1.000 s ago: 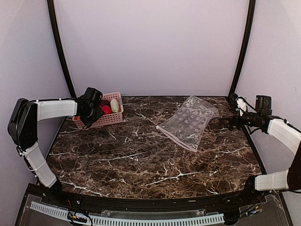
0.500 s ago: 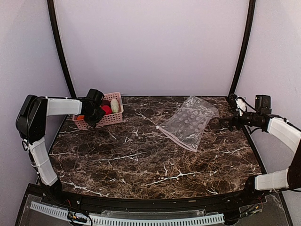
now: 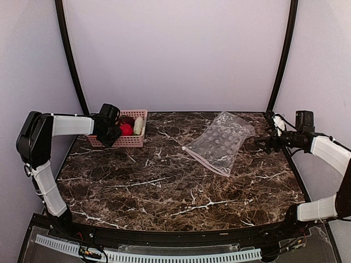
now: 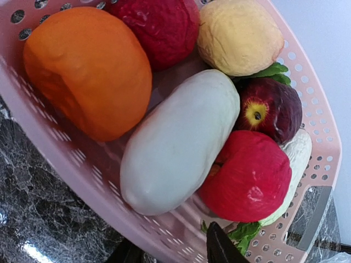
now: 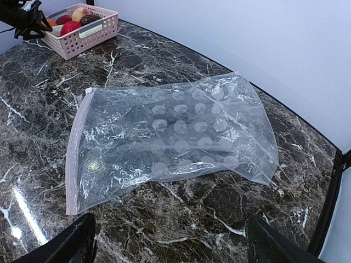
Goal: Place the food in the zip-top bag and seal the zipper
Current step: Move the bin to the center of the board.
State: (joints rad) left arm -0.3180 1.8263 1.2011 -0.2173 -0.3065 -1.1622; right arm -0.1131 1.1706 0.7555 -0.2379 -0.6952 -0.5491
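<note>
Orange food in pink basket, clear from left wrist, not overhead

- A dark brown marble table with white veins fills the middle of the scene.
- A pink slotted basket sits at the far left corner. It holds toy food: a red piece, a pale cream piece and a dark piece.
- The left gripper hangs over the basket's left end, hiding part of it.
- A clear zip-top bag lies flat right of centre, its zipper along the near-left edge.
- The right gripper hovers near the bag's right side without touching it.
</note>
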